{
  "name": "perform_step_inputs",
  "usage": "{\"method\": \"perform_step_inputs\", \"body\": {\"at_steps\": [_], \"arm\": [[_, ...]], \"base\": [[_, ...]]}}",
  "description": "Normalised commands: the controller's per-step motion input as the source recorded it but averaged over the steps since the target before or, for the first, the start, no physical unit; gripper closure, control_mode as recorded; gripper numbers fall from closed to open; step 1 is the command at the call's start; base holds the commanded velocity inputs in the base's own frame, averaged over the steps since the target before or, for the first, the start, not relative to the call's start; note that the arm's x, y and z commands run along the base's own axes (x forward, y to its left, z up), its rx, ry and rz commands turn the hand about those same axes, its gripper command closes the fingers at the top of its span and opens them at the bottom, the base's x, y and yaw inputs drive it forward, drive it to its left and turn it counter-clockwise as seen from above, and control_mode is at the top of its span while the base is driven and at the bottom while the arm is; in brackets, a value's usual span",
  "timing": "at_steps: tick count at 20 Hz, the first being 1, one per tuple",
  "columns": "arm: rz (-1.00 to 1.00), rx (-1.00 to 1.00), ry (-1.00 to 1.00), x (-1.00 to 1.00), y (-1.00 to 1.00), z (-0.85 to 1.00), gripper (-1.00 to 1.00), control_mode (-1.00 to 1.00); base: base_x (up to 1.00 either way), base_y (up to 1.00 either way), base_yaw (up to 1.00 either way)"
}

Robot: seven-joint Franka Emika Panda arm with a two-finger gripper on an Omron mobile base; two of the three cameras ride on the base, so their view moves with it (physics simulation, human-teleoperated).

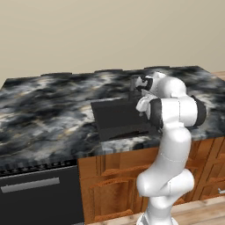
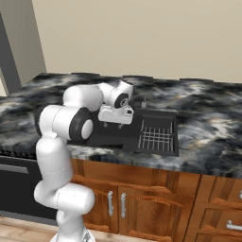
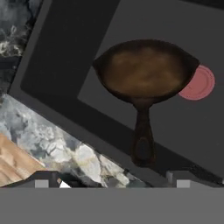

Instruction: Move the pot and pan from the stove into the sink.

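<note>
Our two-finger gripper (image 3: 112,178) is hanging above the dark rectangular sink basin (image 3: 65,52), and its two small dark fingertips (image 3: 41,180) are standing wide apart, so the pincer is spread and is gripping nothing. Below it we are seeing the shallow round skillet with brown inside and black rim (image 3: 146,70) lying tilted in the basin, free of the fingers. Its long straight black handle (image 3: 143,138) is pointing toward the gripper. Just beside the skillet rim a round pinkish drain (image 3: 200,84) is showing, partly covered by it. From the right base camera we are seeing our white arm bending over the sink (image 2: 158,134), which is sitting in the black-and-grey marbled countertop (image 2: 212,123). Wooden brown cabinets (image 2: 142,198) are standing under it.
</note>
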Motion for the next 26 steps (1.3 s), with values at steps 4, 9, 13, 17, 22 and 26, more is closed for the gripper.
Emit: {"method": "perform_step_inputs", "body": {"at_steps": [4, 9, 13, 17, 22, 26], "arm": [[0.05, 0.00, -0.13, -0.90, -0.06, 0.56, -1.00, -1.00], [0.04, 0.00, -0.28, -0.91, -0.07, 0.37, -1.00, -1.00], [0.06, 0.00, -0.38, -0.72, -0.06, 0.26, -1.00, -1.00], [0.10, 0.00, -0.45, -0.50, 0.00, 0.21, -1.00, -1.00], [0.09, -0.02, -0.50, -0.39, 0.00, 0.12, -1.00, -1.00], [0.07, -0.04, -0.50, -0.39, 0.00, 0.07, -1.00, -1.00]], "base": [[0.00, 0.00, 0.00], [0.00, 0.00, 0.00], [0.00, 0.00, 0.00], [0.00, 0.00, 0.00], [0.00, 0.00, 0.00], [0.00, 0.00, 0.00]]}}
